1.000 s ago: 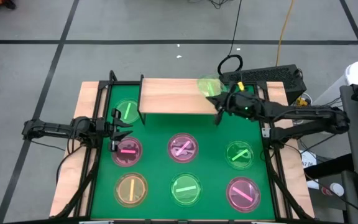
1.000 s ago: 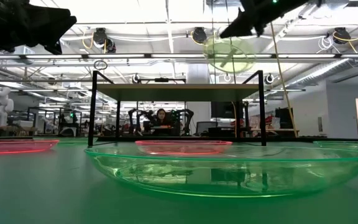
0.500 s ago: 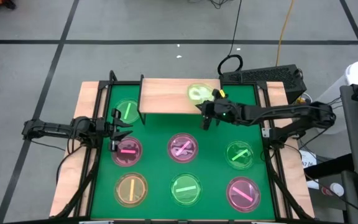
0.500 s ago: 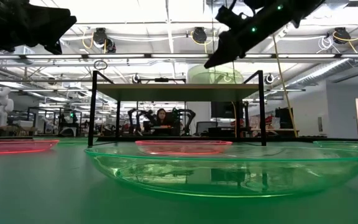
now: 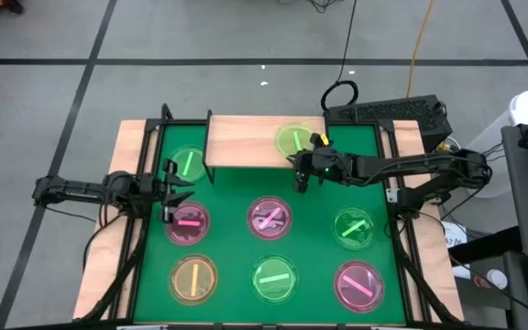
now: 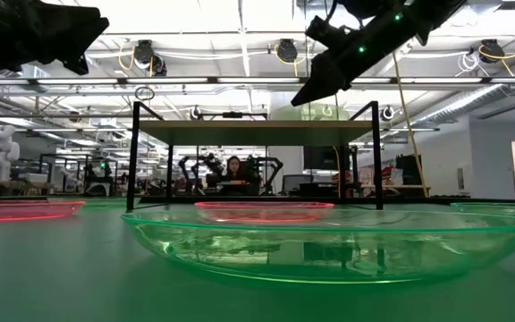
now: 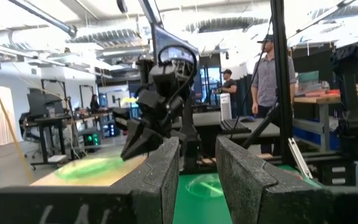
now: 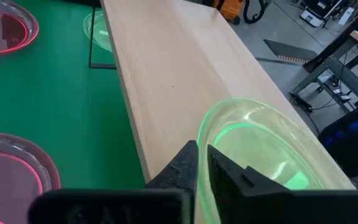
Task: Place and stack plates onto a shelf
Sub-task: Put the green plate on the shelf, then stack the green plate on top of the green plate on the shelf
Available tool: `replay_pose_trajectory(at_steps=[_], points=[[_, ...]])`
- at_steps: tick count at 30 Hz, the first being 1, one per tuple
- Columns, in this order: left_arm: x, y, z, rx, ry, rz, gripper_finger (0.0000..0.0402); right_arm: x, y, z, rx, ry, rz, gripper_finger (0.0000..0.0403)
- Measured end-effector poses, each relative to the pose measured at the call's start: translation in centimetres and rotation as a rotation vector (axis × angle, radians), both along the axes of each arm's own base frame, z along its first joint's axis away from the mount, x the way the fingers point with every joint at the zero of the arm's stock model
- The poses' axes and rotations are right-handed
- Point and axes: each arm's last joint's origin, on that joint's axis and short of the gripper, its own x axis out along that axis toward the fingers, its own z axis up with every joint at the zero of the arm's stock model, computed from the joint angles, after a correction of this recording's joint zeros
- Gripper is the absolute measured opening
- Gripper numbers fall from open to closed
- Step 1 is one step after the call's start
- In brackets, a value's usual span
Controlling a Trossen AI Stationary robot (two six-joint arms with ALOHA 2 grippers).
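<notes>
Eight plates are showing: four green, three pink, one yellow-orange. The right gripper (image 5: 301, 174) is pinching the rim of the green plate (image 5: 292, 139) lying on the shelf (image 5: 246, 140), fingers almost together. The left gripper (image 5: 178, 192) is hovering partly apart, holding nothing.

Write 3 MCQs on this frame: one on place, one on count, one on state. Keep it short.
1. Where is the green plate nearest the right gripper?
A. On the shelf, at its right end
B. On the mat under the shelf
C. Off the table

2. How many plates lie on the green mat?
A. Five
B. Seven
C. Nine

3. How does the left gripper stand?
A. Shut on a pink plate
B. Open, holding nothing, above the mat
C. Resting on the shelf

Answers:
1 A: the high view shows the plate flat on the board's right end, with the right fingers at its rim.
2 B: two green, three pink and one orange plate lie in the open, plus a green one beside the shelf's left end.
3 B: its fingers stand apart with nothing between them.
</notes>
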Motion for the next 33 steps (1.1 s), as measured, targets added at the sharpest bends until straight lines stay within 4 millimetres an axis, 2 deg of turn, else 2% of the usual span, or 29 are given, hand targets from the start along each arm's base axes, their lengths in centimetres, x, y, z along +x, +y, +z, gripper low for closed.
replay_pose_trajectory(at_steps=[10, 16, 20, 22, 27, 33], points=[[0.0, 0.0, 0.1, -0.034, -0.008, -0.011, 0.0113, -0.1, 0.7, 0.9, 0.004, -0.056, 0.029, 0.0094], [0.0, 0.0, 0.1, -0.032, -0.008, -0.011, 0.0113, -1.4, 3.2, 4.0, 0.036, -0.216, 0.142, 0.0102], [0.0, 0.0, 0.1, -0.035, -0.007, -0.012, 0.0113, -3.0, 4.9, 5.8, 0.044, -0.297, 0.205, 0.0101], [0.0, 0.0, 0.1, -0.096, -0.008, -0.032, 0.0113, -4.0, 5.9, 6.3, 0.068, -0.332, 0.239, 0.0101], [0.0, 0.0, 0.1, -0.207, -0.006, -0.07, 0.0113, -6.2, 7.6, 6.0, 0.091, -0.392, 0.308, 0.01], [0.0, 0.0, 0.1, -0.089, -0.009, -0.029, 0.0113, -8.1, 8.0, 4.8, 0.093, -0.488, 0.325, 0.01]])
